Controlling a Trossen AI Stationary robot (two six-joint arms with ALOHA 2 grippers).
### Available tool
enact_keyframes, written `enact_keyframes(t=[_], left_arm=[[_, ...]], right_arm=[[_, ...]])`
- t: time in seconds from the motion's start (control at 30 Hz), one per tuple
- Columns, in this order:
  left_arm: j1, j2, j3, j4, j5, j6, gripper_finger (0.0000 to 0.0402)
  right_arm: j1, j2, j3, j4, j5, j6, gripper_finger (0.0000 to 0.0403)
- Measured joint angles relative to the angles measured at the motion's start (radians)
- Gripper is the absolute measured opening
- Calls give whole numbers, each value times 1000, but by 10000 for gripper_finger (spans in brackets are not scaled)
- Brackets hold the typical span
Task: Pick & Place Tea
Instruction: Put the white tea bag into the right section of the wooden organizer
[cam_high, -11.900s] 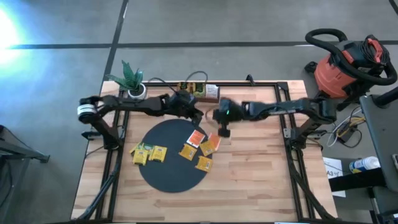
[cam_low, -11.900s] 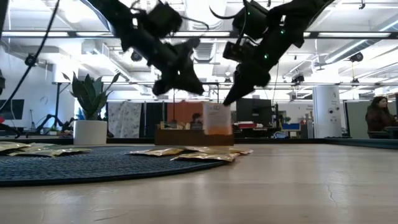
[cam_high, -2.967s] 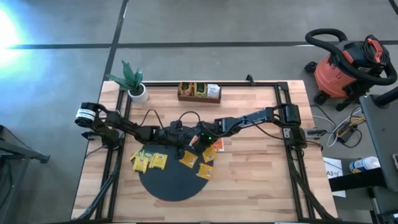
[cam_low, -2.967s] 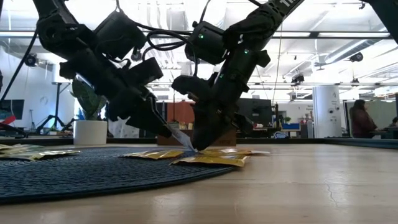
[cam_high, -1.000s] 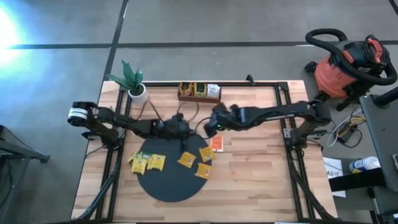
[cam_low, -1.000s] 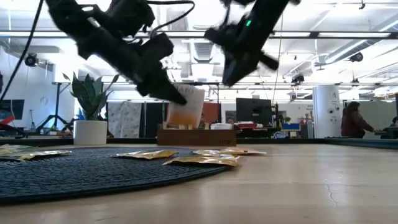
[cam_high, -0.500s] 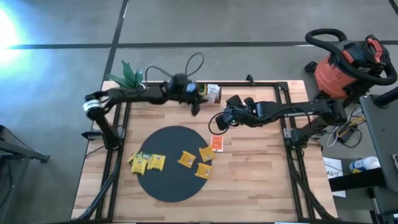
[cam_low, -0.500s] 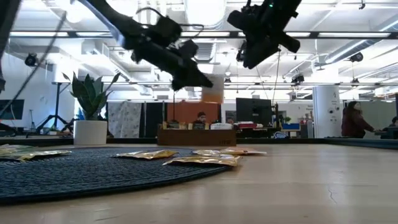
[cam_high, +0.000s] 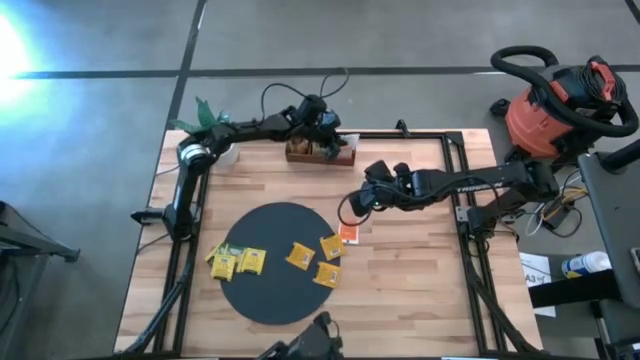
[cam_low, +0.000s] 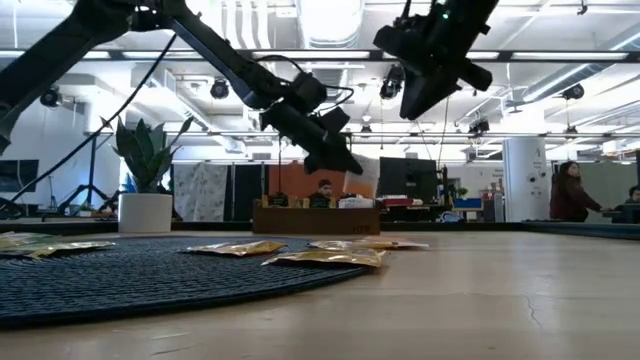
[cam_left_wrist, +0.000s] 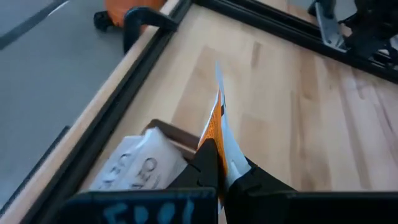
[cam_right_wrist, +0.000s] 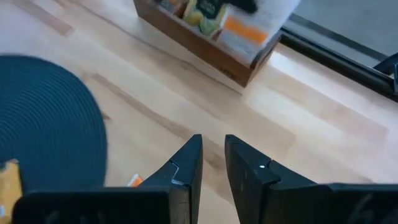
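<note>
My left gripper (cam_high: 337, 150) reaches to the table's far edge and is shut on an orange-red and white tea packet (cam_left_wrist: 217, 115), just above the right end of the brown wooden tray (cam_high: 318, 150). The tray holds other packets (cam_right_wrist: 208, 12). Several yellow tea packets (cam_high: 300, 256) lie flat on the black round mat (cam_high: 275, 290). One orange-red packet (cam_high: 349, 234) lies on the wood beside the mat. My right gripper (cam_high: 350, 208) hangs above that packet, its fingers (cam_right_wrist: 193, 158) a narrow gap apart with nothing between them. My left gripper pinches the packet between its two fingers by the edge nearest them (cam_left_wrist: 217, 152). The fingers slant down toward the table's far side. The packet stands on edge and sticks out ahead of the fingertips, lifted clear over the tray's right end.
A potted plant (cam_high: 210, 128) stands at the far left corner. A black metal frame (cam_high: 400, 135) runs along the table's edges. Bare wood (cam_high: 400, 290) lies right of the mat. A vacuum cleaner (cam_high: 555, 100) stands off the table at the right.
My left gripper has swung from above the mat's far side to the table's far edge, carrying the orange-red packet level over the tray's right end. My right gripper has drawn back a little toward the right and up.
</note>
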Motion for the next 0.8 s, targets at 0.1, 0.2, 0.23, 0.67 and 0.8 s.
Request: enact_keyframes(t=[0.1, 0.2, 0.23, 0.67, 0.8], left_arm=[[15, 0, 6, -21, 7, 1, 0], [20, 1, -11, -29, 49, -4, 0], [20, 3, -17, -22, 53, -2, 0], [22, 36, -50, 91, 7, 49, 0], [23, 36, -65, 83, 7, 49, 0]], right_arm=[[3, -1, -18, 3, 1, 9, 68], [3, -4, -42, 1, 0, 24, 68], [3, -6, -51, 0, 0, 26, 68], [1, -78, -129, 5, -32, 96, 68], [-7, -94, -137, 13, -31, 94, 68]])
